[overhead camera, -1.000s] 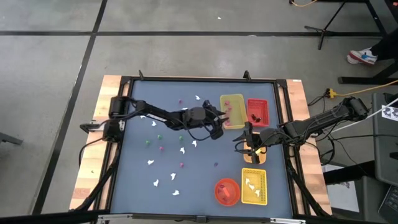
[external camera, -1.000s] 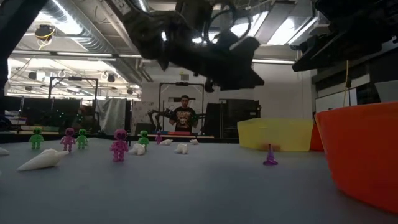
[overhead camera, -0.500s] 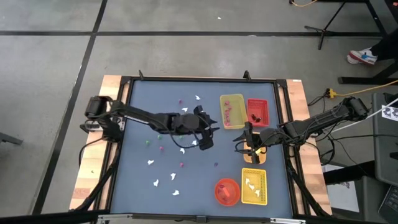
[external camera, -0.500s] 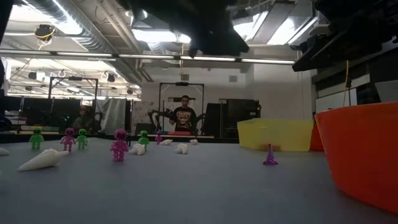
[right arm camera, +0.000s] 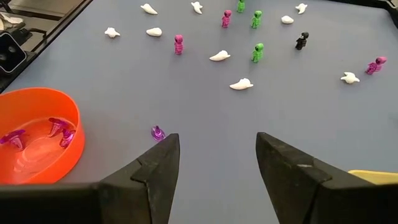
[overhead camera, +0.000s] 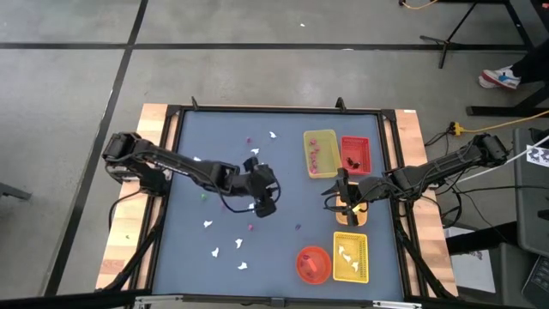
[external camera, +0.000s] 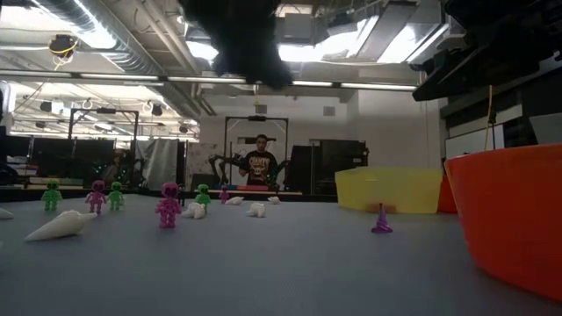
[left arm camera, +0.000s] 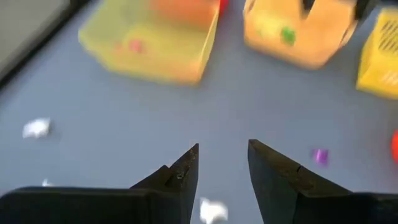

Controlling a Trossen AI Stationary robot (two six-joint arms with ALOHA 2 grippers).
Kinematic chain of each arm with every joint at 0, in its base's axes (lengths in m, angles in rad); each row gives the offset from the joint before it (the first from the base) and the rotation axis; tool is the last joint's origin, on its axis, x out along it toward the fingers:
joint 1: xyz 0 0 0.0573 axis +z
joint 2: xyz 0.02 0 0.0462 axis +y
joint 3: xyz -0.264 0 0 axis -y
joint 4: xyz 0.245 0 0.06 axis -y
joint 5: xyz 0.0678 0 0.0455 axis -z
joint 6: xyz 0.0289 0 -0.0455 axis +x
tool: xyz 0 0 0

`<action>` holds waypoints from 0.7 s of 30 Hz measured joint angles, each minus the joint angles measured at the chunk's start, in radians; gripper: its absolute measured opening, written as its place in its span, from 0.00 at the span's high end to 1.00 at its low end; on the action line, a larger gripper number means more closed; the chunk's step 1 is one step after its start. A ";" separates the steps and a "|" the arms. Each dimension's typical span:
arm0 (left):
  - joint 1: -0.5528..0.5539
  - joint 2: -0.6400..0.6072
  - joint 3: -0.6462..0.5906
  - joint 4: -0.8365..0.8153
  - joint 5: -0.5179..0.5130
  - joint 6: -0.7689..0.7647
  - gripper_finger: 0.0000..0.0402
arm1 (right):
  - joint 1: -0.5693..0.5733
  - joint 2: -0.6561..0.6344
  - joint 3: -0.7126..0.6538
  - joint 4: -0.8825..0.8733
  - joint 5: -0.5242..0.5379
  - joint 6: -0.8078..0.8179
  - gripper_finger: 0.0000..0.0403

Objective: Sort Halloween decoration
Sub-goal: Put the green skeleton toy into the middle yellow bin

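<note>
My left gripper [overhead camera: 265, 206] mid-tabletop, fingers apart, empty, white ghost piece [left arm camera: 213, 210] just under tips. Right gripper [right arm camera: 214, 165] near right edge, fingers wide, empty. Halloween decoration [overhead camera: 225, 225] scattered toward tabletop's left half, some in orange bowl [right arm camera: 37, 138].

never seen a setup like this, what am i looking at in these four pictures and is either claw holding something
This is a robot with two dark arms at a blue-grey table, each ending in a two-finger claw. One picture looks straight down, one sits at table height, and two come from cameras on the wrists.

Scattered on the table are tiny Halloween decorations: white ghost shapes, and pink, green and dark figures. On the right side are yellow trays, a red tray and a round orange bowl with purple pieces inside.

The left gripper hangs over the middle of the table, open and empty. The right gripper waits near the trays, also open and empty. A person stands far behind.
</note>
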 joint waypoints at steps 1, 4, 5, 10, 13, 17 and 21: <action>-0.005 0.000 0.000 -0.042 0.001 -0.030 0.69 | 0.000 0.000 0.000 0.000 0.000 0.000 0.48; -0.018 0.000 0.000 -0.182 -0.001 -0.131 0.69 | 0.000 0.000 0.000 0.000 0.000 0.000 0.48; -0.021 0.000 0.000 -0.223 -0.003 -0.161 0.69 | 0.000 0.000 0.000 0.000 0.000 0.000 0.48; -0.032 0.000 -0.022 -0.320 -0.006 -0.274 0.69 | 0.000 0.000 0.000 0.000 0.000 0.000 0.48; -0.033 0.000 -0.058 -0.323 -0.005 -0.306 0.69 | 0.000 0.000 0.000 0.000 0.000 0.000 0.48; -0.033 0.000 -0.106 -0.311 -0.005 -0.331 0.69 | 0.000 0.000 0.000 0.000 0.000 0.000 0.48; -0.033 0.001 -0.152 -0.303 -0.006 -0.332 0.69 | 0.000 0.000 0.000 0.000 0.000 0.000 0.48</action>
